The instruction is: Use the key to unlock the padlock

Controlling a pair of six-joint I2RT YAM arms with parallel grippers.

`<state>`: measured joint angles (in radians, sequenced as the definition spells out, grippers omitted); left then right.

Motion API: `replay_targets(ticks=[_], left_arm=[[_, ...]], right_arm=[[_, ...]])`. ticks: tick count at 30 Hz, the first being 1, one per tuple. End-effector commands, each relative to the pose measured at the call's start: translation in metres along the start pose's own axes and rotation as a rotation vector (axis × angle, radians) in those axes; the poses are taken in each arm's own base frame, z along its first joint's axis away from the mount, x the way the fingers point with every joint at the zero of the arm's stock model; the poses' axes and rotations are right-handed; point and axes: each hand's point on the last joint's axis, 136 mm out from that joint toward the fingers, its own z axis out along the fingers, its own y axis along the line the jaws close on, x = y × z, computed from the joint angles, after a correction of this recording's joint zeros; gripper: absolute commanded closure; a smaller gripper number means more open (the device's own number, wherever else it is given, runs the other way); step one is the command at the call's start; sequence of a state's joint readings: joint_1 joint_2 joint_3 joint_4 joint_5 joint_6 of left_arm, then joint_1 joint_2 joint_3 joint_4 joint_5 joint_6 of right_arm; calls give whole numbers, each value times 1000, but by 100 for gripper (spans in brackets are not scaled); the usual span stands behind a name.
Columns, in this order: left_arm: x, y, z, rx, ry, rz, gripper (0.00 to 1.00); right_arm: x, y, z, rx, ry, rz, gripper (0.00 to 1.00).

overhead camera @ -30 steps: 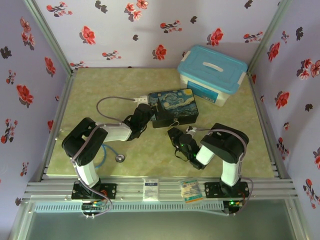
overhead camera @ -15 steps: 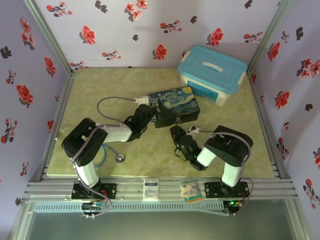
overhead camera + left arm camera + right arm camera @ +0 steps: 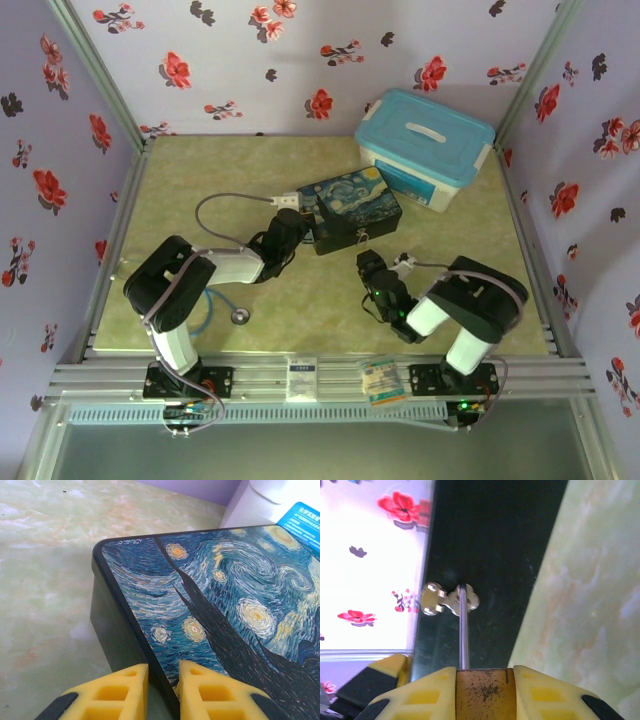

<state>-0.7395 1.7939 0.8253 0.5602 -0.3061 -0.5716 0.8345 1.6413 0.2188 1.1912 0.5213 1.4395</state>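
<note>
The brass padlock (image 3: 482,690) sits between the yellow fingers of my right gripper (image 3: 483,672), which is shut on its body. Its thin silver shackle (image 3: 463,630) runs up to the metal hasp (image 3: 440,600) on the black front wall of the painted box (image 3: 355,205). In the top view my right gripper (image 3: 368,260) is just in front of that box. My left gripper (image 3: 163,667) straddles the box's left lid edge (image 3: 125,625), one finger on the black side wall and one on the painted lid, shut on it. The key is out of view.
A white bin with a blue lid (image 3: 425,145) stands at the back right, close behind the painted box. A round grey disc on a blue tube (image 3: 241,315) lies near the left arm's base. Flowered walls enclose the table (image 3: 200,180) on three sides.
The painted box has turned, its right end swinging toward the back. My right gripper has moved right and slightly back with the padlock. The left gripper has closed a little on the lid edge.
</note>
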Motion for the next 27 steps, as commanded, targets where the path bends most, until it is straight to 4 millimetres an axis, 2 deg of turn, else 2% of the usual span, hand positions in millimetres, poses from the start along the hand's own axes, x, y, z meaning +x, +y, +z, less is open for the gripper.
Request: replay_targets(ticks=[1,5,7,10,12,14,15,17,19,21,23,25,27], left_arm=[[168,135,-50,-385,598,248,80],[169,138,-53,-389,597,239,80],[167,136,-53,-385,595,237,79],[157,129,-51,-365,574,226,79],[152,123,-48,-349,565,222,79],[147,120,-47,-346,564,225,79],[145,119,-46,-345,563,226,79],[140,112,-44,-323,554,214,77],[132,103,-42,-295,535,189,76],[116,93,-42,-273,498,156,73],[95,77,-43,-227,449,126,68],[72,63,-47,-193,406,98,64],[43,46,-55,-143,340,59,55]], right_arm=[[-53,-5,-11,49,-204,-35,90],[-71,0,-17,36,-219,-46,91],[-68,5,-15,50,-195,-86,91],[-63,-7,-12,136,-164,-132,91],[-59,-5,-6,142,-110,-226,85],[-56,-14,-2,248,-20,-343,75],[-52,-13,2,270,42,-435,70],[-39,-20,7,301,203,-499,62],[-27,-23,10,294,337,-532,59],[-24,-24,9,295,377,-600,57],[-39,-23,6,331,328,-638,53],[-65,-13,5,382,273,-694,45],[-84,7,7,418,257,-781,40]])
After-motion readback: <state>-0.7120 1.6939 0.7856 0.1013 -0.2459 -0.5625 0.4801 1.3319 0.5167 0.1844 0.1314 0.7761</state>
